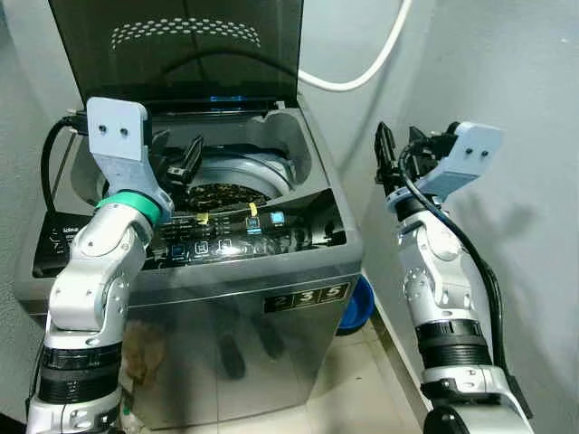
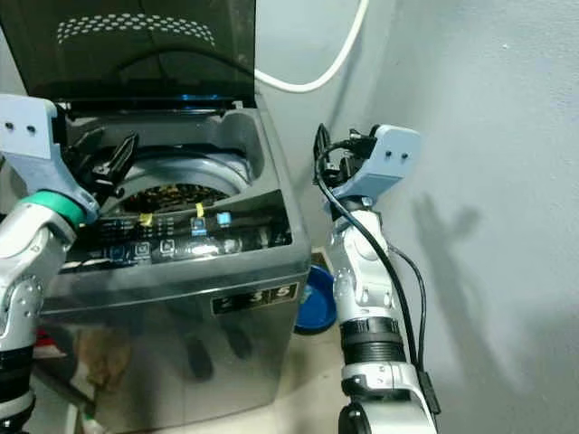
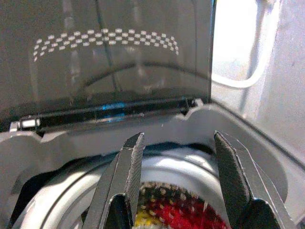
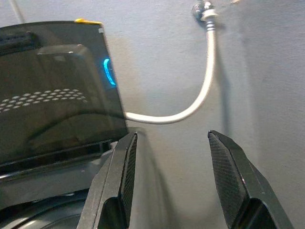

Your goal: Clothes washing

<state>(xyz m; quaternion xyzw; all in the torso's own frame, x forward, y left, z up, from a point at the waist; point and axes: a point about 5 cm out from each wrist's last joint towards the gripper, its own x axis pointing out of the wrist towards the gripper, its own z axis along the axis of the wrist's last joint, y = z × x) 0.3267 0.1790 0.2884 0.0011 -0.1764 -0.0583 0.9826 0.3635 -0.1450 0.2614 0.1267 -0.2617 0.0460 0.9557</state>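
Beside the grey wall (image 1: 525,72), both grippers gape: left gripper (image 1: 176,158) over the open washing machine (image 1: 271,298), right gripper (image 1: 393,149) raised alongside.

Both silver arms are bent at the elbow and lifted up in front of the robot. The left arm reaches forward, with a green ring around its wrist. The left gripper (image 1: 176,163) points forward and a little up. Its two long black fingers (image 3: 121,183) are spread apart with nothing between them. The right arm stands up tall at the robot's right side, with a black cable running down along it. The right gripper (image 1: 391,154) is held high and points forward. Its two black fingers (image 4: 228,183) are spread apart too, and hold nothing.
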